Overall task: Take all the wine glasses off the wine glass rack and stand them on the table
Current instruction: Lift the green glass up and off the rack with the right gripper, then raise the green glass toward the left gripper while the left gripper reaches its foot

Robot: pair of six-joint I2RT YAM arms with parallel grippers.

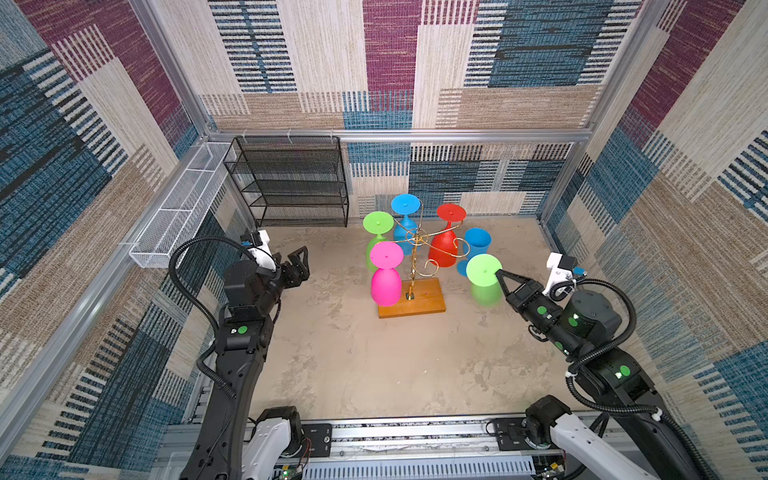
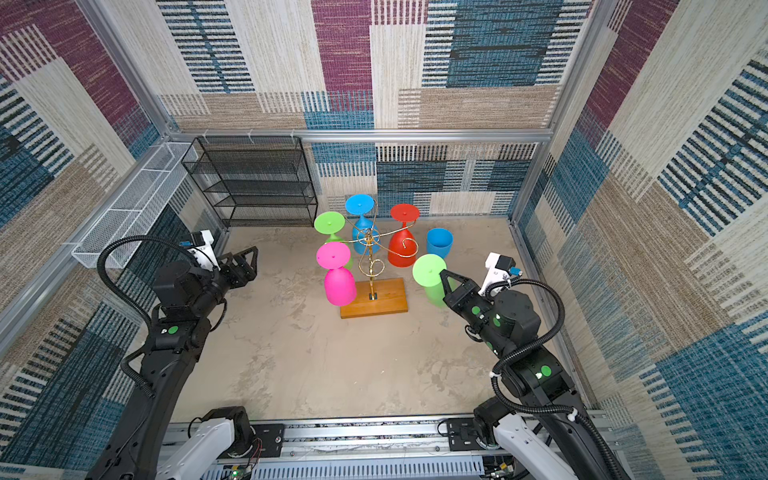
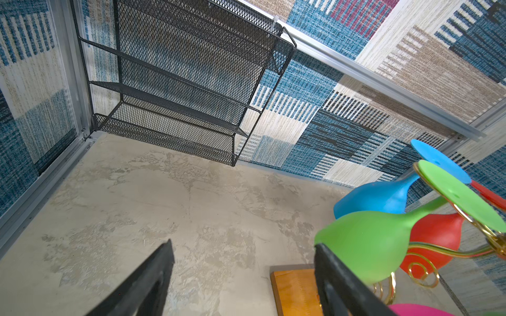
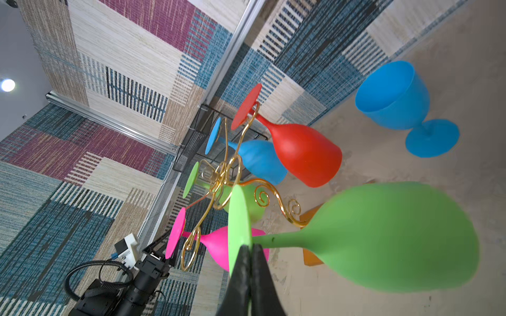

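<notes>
The gold wire wine glass rack (image 1: 417, 239) stands on its wooden base (image 1: 424, 301) mid-table. A green wine glass (image 1: 484, 272) hangs upside down in the air just right of the rack, apart from its scroll arms. My right gripper (image 1: 498, 273) is shut on the rim of that glass's round foot; in the right wrist view the jaws (image 4: 250, 246) pinch the green disc beside the stem. A pink glass (image 1: 386, 274), a second green one (image 1: 377, 224), a blue one (image 1: 405, 208) and a red one (image 1: 446, 245) hang on the rack. My left gripper (image 1: 300, 254) is open and empty, left of the rack.
A blue glass (image 1: 476, 245) stands upright on the table behind the held glass. A black mesh shelf unit (image 1: 291, 183) stands at the back left, and a long white wire basket (image 1: 178, 212) runs along the left wall. Patterned walls close in three sides.
</notes>
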